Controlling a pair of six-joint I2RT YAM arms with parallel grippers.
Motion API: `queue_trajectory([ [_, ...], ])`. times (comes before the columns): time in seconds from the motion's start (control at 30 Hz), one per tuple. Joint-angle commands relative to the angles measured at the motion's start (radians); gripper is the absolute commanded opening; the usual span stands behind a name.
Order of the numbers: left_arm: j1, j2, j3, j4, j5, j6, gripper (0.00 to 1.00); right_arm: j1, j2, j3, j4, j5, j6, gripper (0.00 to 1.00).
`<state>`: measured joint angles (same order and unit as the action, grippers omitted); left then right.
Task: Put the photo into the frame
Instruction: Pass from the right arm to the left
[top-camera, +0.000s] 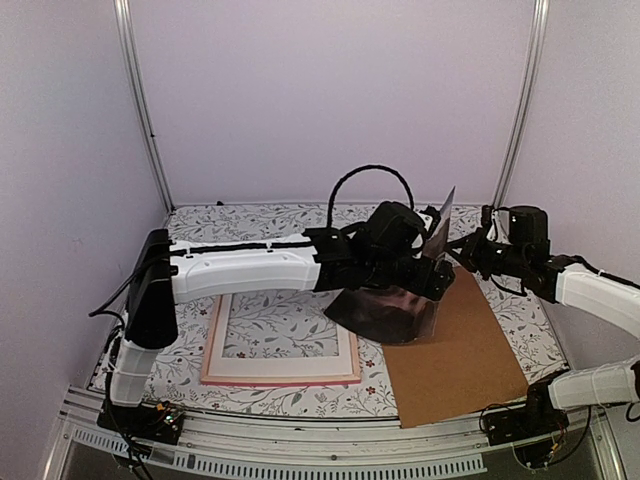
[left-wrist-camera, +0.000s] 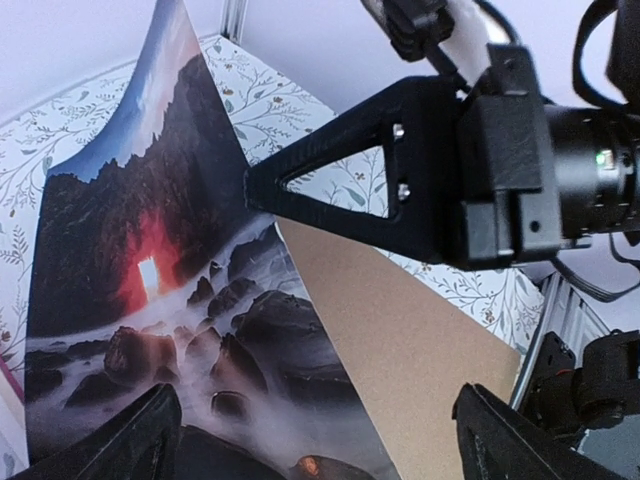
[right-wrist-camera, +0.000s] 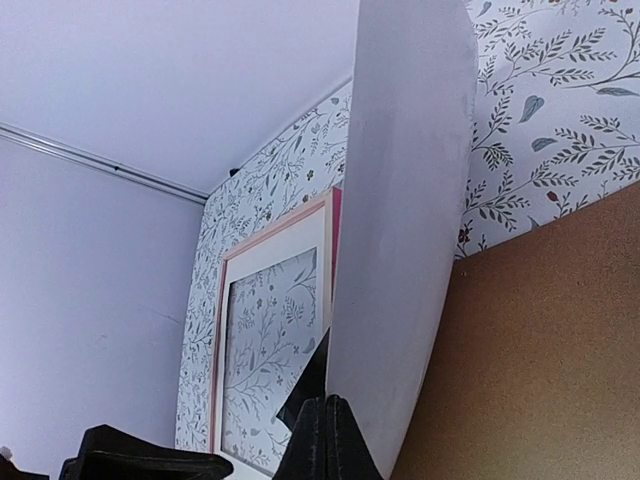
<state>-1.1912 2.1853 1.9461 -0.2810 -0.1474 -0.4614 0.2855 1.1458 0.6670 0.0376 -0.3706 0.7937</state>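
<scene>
As we judge it, the task is about in its middle: the photo (top-camera: 395, 310) is not yet in the frame (top-camera: 280, 381). The photo is lifted and curling. Its lower part hangs over the left edge of the brown backing board (top-camera: 460, 350), and one corner stands up toward the far side. The right gripper (top-camera: 457, 250) is closed on its right edge and carries it. The left gripper (top-camera: 405, 262) is spread wide just beside the sheet and holds nothing. The frame lies flat at the near left, apart from the photo, with the white mat (top-camera: 290, 367) inside its rails. What is left, we think, is to bring the photo to the left, lay it flat inside the rails and release it. The overhead view gives the whole layout, but the left arm (top-camera: 250, 270) partly hides the grip. The left wrist view shows the printed side — red sun, dark rocks, misty water — and that gripper's own fingers far apart. The right wrist view shows only the plain white back of the photo rising from the shut fingers, with the pink rail behind it.
</scene>
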Motion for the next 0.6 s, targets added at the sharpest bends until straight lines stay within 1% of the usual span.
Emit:
queue_trajectory([
  [0.0,-0.011,0.082,0.099,-0.083,-0.030,0.022,0.97,0.027,-0.004,0.035,0.013,0.038,0.019,0.00],
  [0.2,-0.021,0.169,0.204,-0.149,-0.101,0.044,0.92,0.053,0.001,0.042,0.008,0.057,0.015,0.00],
  [0.3,-0.024,0.206,0.260,-0.185,-0.135,0.048,0.88,0.063,0.011,0.042,0.012,0.062,0.016,0.00],
  [0.37,-0.024,0.215,0.270,-0.193,-0.156,0.053,0.85,0.069,0.016,0.040,0.014,0.066,0.019,0.00],
  [0.57,-0.024,0.215,0.267,-0.193,-0.176,0.071,0.69,0.078,0.019,0.041,0.012,0.085,0.015,0.00],
])
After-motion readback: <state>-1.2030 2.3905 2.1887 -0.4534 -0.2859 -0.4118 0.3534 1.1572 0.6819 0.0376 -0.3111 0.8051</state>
